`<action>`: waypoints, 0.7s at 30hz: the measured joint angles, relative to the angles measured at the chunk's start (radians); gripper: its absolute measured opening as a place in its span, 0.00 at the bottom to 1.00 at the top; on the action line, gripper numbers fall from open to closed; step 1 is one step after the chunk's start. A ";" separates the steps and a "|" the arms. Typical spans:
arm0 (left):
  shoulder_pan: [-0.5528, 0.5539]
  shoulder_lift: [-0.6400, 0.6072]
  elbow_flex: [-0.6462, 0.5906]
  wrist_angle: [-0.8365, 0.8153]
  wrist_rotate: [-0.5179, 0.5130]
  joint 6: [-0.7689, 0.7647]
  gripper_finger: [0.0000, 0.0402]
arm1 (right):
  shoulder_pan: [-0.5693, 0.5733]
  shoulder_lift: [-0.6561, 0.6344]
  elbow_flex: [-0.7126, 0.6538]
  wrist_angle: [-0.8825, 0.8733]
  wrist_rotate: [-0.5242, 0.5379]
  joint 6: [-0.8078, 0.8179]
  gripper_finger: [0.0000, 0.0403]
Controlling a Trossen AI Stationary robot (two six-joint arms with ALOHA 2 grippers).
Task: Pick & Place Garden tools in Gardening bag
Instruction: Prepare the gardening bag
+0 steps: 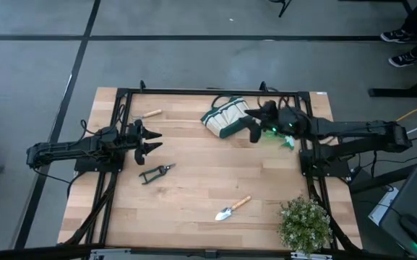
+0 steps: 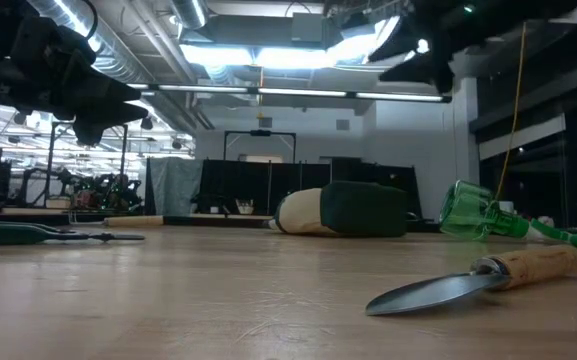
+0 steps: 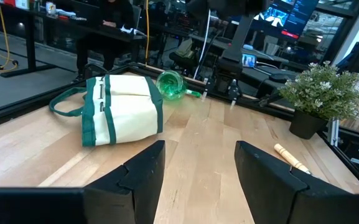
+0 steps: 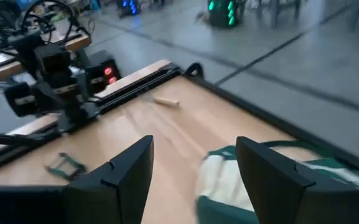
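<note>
The cream and green gardening bag (image 1: 225, 118) lies on its side at the table's far middle, also in the low view (image 2: 343, 210). The green spray bottle (image 1: 285, 139) lies just right of it. The black pruning shears (image 1: 156, 172), the trowel (image 1: 233, 208) and the small wood-handled tool (image 1: 150, 114) lie on the table. My right gripper (image 1: 254, 124) is open and empty, raised above the bag's right end (image 4: 260, 180). My left gripper (image 1: 150, 142) is open and empty, raised above the table's left part, just beyond the shears.
A bushy potted plant (image 1: 306, 224) stands at the near right corner. A black frame (image 1: 215, 92) runs round the table's edges. Bare wood lies between the shears, the trowel and the bag.
</note>
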 joint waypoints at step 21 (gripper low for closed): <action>0.000 0.000 0.000 0.000 0.000 0.000 0.48 | -0.222 0.204 0.367 -0.263 -0.435 -0.384 0.57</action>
